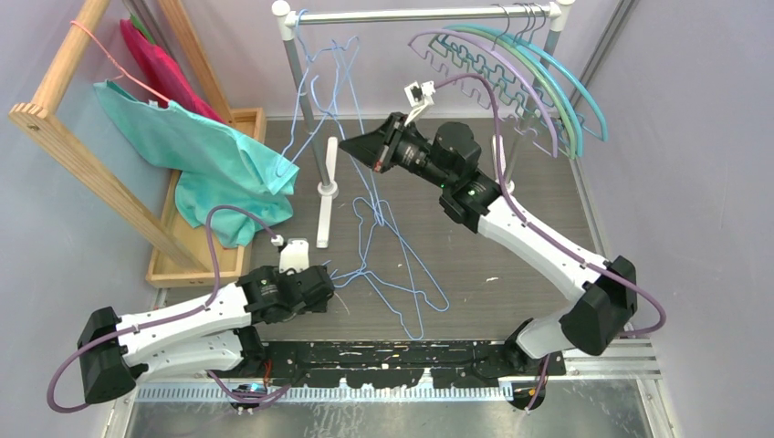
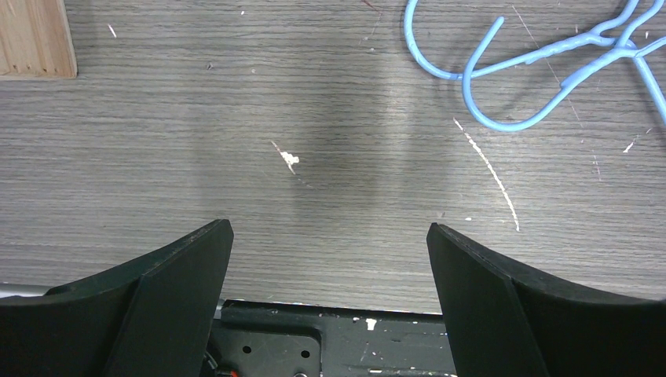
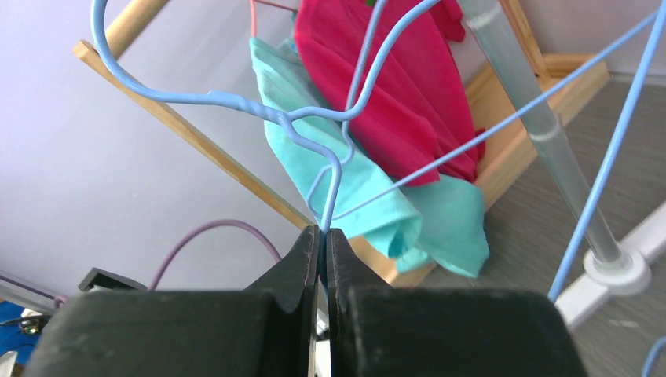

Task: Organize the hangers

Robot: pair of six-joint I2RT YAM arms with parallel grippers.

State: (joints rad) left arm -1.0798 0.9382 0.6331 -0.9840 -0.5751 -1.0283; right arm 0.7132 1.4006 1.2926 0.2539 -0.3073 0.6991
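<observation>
We log: right tool (image 3: 323, 232) clamped on a light-blue wire hanger (image 3: 236, 100) below its neck, likely to hook it on the rail (image 1: 429, 14); left tool (image 2: 330, 228) apart over the desk (image 2: 236, 118).

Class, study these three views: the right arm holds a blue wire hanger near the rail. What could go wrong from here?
1. The right end effector pinches the held hanger by thin wire at its very fingertips; it could slip or swivel.
2. Blue wires run down towards the pile on the table; lifting may drag others along.
3. Blue hangers on the rail hang close; the hook could snag them.
</observation>
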